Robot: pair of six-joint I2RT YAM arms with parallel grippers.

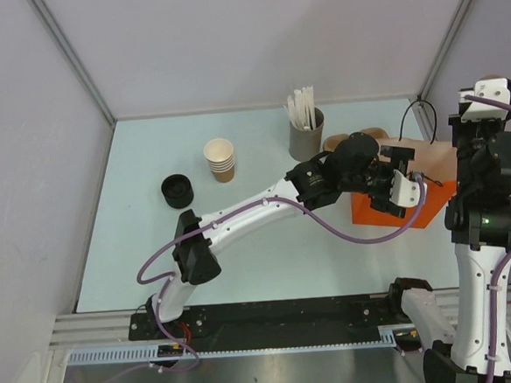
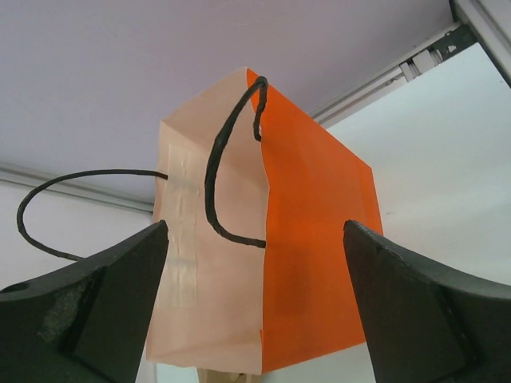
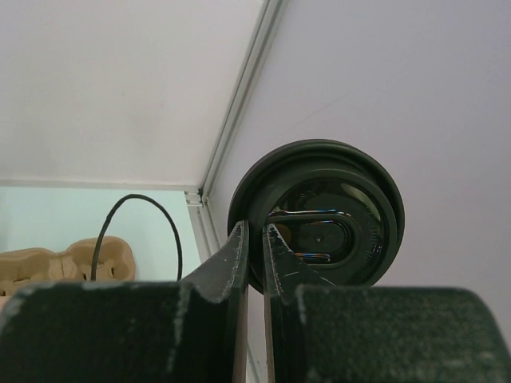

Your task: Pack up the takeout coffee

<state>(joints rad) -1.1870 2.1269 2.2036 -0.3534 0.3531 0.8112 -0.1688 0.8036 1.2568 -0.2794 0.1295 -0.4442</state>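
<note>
The takeout coffee is held high at the far right; its tan cup (image 1: 491, 79) and black lid (image 3: 319, 215) both show. My right gripper (image 1: 497, 94) is shut on the lid's rim, with the fingertips pinching its left edge in the right wrist view (image 3: 255, 227). The orange paper bag (image 1: 395, 211) sits at the right of the table, its pale inner face and black cord handles towards my left gripper (image 1: 408, 174). That gripper is open and empty, its fingers spread either side of the bag (image 2: 315, 239) without touching it in the left wrist view (image 2: 255, 231).
A stack of lidless tan cups (image 1: 221, 159) and a stack of black lids (image 1: 177, 191) stand at the left middle. A grey holder of white straws (image 1: 306, 132) and a tan pulp cup carrier (image 1: 354, 138) stand behind the bag. Walls close in on both sides.
</note>
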